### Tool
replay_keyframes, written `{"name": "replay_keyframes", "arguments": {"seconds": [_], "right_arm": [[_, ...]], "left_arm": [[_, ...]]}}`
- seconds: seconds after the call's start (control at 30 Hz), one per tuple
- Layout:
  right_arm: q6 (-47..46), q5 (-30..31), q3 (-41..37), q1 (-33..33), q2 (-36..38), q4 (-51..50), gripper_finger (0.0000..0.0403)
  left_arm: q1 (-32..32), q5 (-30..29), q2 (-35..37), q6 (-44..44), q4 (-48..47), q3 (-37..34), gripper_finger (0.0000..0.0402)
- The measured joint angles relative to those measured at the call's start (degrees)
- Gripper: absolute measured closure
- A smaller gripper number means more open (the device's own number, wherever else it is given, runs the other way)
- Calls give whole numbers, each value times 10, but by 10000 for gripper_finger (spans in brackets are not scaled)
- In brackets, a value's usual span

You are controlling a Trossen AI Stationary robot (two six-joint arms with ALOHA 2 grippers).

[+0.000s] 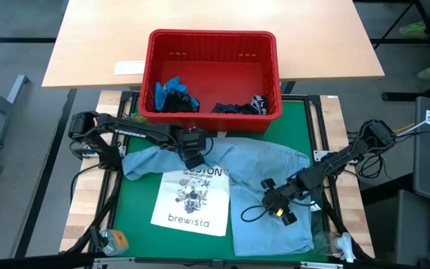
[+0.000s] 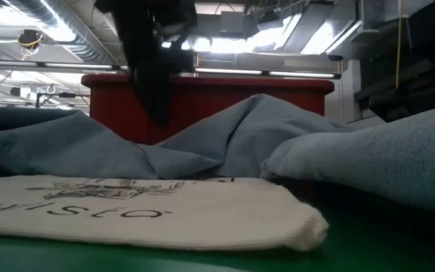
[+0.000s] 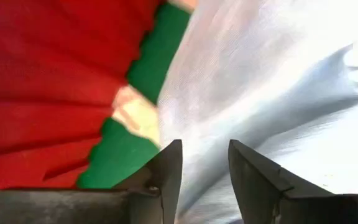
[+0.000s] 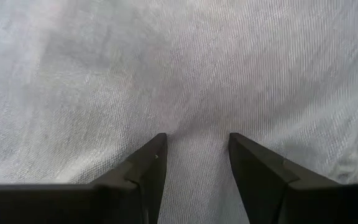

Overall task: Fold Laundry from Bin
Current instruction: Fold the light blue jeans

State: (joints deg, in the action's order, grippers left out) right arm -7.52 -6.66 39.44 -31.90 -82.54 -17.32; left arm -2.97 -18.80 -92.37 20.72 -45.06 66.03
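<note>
On the green table mat (image 1: 136, 209) the white printed cloth tote bag (image 1: 191, 199) lies at six o'clock. The light blue denim shirt (image 1: 263, 198) sprawls beside it under both grippers, left gripper (image 1: 193, 160) and right gripper (image 1: 278, 200), fingers parted, gripping nothing. At twelve o'clock sits the red slotted plastic bin (image 1: 213, 43), and a pale wooden tabletop (image 1: 95, 45) beyond.

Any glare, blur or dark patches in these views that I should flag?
Low view: the ceiling lights glare, the arm is a dark silhouette, and the near edge of the tote bag is soft. Left wrist view: the denim shirt is washed out bright and the bin is blurred. High view: evenly lit.
</note>
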Motion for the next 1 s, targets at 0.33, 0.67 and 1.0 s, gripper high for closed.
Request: {"name": "replay_keyframes", "arguments": {"seconds": [0.33, 0.67, 1.0], "right_arm": [[77, 22, 71, 0, 0, 6, 228], [128, 85, 96, 0, 0, 5, 228], [142, 96, 96, 0, 0, 5, 228]], "left_arm": [[4, 33, 21, 15, 8, 62, 264], [4, 33, 21, 15, 35, 62, 264], [4, 32, 21, 15, 45, 62, 264]]}}
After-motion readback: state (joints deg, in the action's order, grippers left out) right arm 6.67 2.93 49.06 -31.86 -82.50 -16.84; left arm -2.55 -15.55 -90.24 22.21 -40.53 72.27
